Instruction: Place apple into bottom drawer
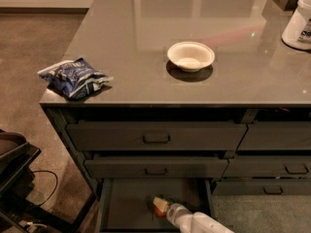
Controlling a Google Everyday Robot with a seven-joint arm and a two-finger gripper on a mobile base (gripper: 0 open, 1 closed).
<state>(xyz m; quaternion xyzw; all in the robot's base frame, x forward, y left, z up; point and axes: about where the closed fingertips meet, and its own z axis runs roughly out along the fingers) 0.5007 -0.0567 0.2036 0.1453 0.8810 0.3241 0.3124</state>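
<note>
Poking in from the bottom edge of the frame, the white robot arm point(197, 223) puts its claw-like gripper point(162, 205) inside the open dark-grey bottom drawer point(126, 203). The small round red-orange apple point(159, 211) sits in that drawer, right at the tip of the gripper and touching it. Whether the claw is squeezing the apple or has let go cannot be told. Above, two drawer fronts with handles point(156, 138) are shut. On the shiny grey counter top point(146, 28) sit a round white bowl point(190, 56) in the middle and a crumpled blue chip bag point(74, 77) at the left.
</note>
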